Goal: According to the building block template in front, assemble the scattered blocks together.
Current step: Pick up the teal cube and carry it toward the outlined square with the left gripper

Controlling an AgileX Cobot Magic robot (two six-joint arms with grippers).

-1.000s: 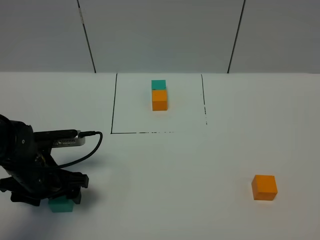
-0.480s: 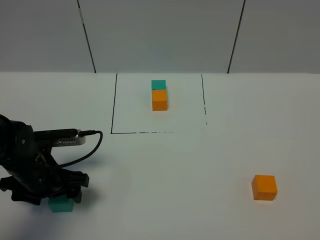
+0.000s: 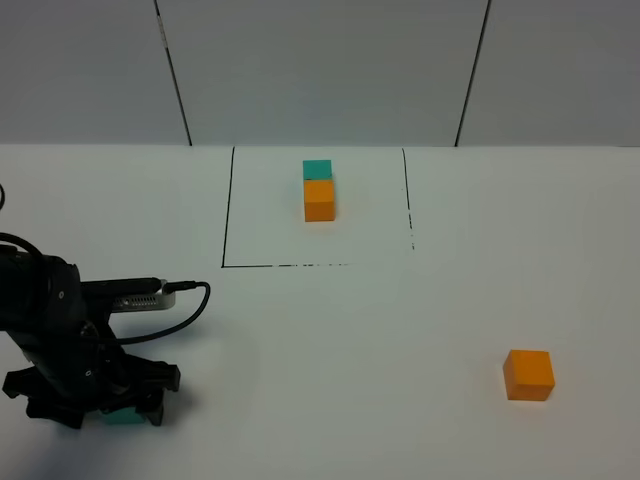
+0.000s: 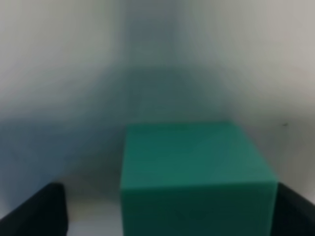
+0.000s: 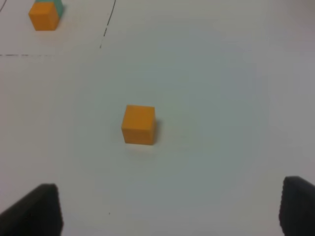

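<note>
Left gripper (image 3: 122, 410) lower; teal block (image 4: 197, 172) half-hidden

Left gripper (image 3: 120, 408) sinking onto the teal block (image 3: 125, 418)
It is lowering and edging toward the near side, its body now covering most of the block.

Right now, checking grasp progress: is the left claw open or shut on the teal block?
Open: the left claw straddles the teal block, a gap showing beside one finger.
</note>
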